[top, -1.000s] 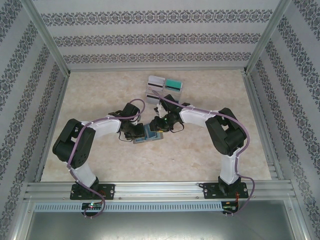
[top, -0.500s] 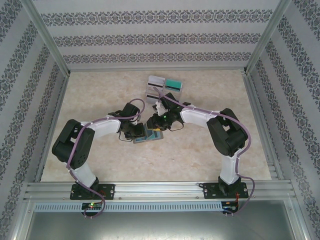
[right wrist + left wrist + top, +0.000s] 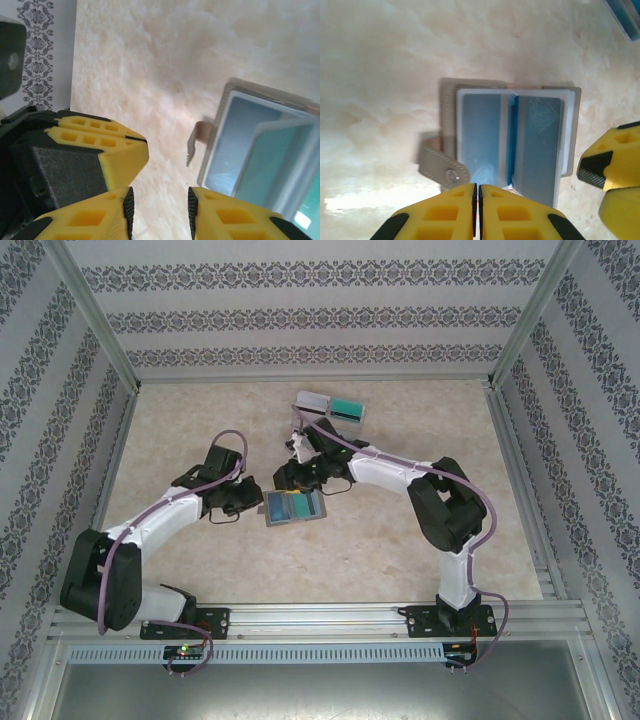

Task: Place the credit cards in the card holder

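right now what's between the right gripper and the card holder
Bare table, apart from the card holder strap tab poking into the gap; the right wrist view shows it. The right gripper is open and empty.

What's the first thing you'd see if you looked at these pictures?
The card holder lies wide open in the middle of the table, pale blue inside. Two bright yellow claws hover close beside it: the left claw pinched shut, the right claw a little open and empty. Some credit cards wait farther back.
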You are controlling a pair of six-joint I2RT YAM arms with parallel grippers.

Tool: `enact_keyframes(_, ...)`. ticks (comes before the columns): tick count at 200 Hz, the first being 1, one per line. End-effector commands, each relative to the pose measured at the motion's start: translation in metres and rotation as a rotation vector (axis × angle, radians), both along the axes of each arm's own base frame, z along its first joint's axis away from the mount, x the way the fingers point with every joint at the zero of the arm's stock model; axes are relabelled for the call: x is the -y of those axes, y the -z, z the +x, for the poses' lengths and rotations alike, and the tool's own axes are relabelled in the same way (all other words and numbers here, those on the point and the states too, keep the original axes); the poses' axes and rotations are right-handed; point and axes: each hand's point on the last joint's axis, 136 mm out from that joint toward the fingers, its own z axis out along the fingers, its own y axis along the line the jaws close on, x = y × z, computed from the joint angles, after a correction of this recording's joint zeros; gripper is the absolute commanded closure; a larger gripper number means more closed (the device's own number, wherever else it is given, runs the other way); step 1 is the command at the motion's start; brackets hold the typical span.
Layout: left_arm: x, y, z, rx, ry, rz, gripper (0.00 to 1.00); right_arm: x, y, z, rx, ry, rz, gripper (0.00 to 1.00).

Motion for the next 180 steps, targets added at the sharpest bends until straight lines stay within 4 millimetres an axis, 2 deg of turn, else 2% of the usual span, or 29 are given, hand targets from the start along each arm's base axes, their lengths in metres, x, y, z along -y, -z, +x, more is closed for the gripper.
enact_keyframes(1, -0.02, 0.008, -0.01, -0.045, -0.071, 0.021, 0.88, -0.012, 0.012, -0.005, -0.036, -0.03, 0.005, 0.63)
enact_keyframes(35, -0.03, 0.007, -0.015, -0.039, -0.097, 0.024, 0.88, -0.012, 0.014, -0.003, -0.036, -0.029, 0.003, 0.63)
enact_keyframes(66, -0.033, 0.003, -0.012, -0.025, -0.104, 0.018, 0.86, -0.008, 0.004, 0.002, -0.018, -0.022, 0.017, 0.63)
enact_keyframes(86, -0.031, 0.002, -0.007, -0.015, -0.092, 0.012, 0.84, 0.002, -0.008, 0.011, 0.01, 0.0, 0.027, 0.63)
enact_keyframes(108, -0.028, -0.001, 0.002, -0.003, -0.076, 0.015, 0.81, 0.027, -0.023, 0.029, 0.063, 0.047, 0.009, 0.63)
enact_keyframes(133, -0.024, -0.005, 0.018, 0.012, -0.046, 0.029, 0.73, 0.065, -0.037, 0.055, 0.107, 0.126, -0.009, 0.63)
enact_keyframes(163, -0.019, -0.007, 0.041, 0.029, -0.021, 0.036, 0.67, 0.112, -0.041, 0.08, 0.165, 0.212, -0.085, 0.63)
enact_keyframes(180, -0.014, -0.004, 0.052, 0.026, -0.006, 0.021, 0.66, 0.13, -0.044, 0.09, 0.172, 0.252, -0.087, 0.63)
